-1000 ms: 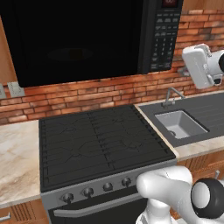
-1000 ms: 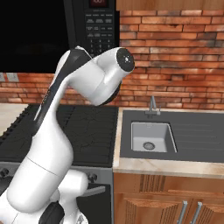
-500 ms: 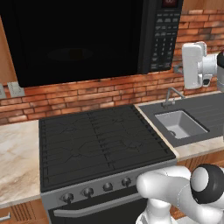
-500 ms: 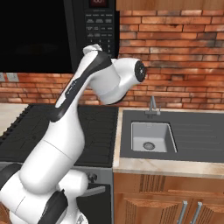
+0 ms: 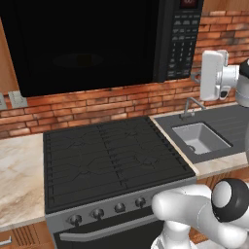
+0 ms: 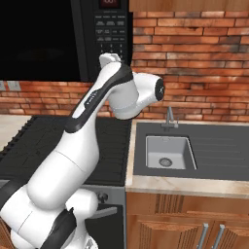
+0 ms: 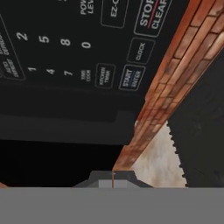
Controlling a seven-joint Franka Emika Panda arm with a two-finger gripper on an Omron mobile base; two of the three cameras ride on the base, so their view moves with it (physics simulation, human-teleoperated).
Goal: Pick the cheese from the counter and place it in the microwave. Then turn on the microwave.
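Note:
The microwave [image 5: 92, 44] hangs over the stove with its wide dark door closed. Its button panel [image 5: 182, 41] is at the right, also seen as the button panel [image 6: 111, 29]. My gripper [image 5: 196, 77] is shut and empty, just right of the panel's lower edge and pointing at it. In the hand view the shut gripper [image 7: 112, 176] faces the keypad close up, with the START/ENTER button [image 7: 132, 78] ahead and above it. The cheese is hidden. The beige counter [image 5: 19, 170] lies left of the stove.
A black stovetop [image 5: 112, 160] sits below the microwave. To its right is a dark sink [image 5: 199, 138] with a faucet [image 5: 187, 104]. A brick wall [image 6: 194, 63] runs behind. A wall outlet [image 5: 17, 98] is at the far left.
My hand has turned and moved slightly left and down, to face the microwave's button panel. The gripper stayed shut.

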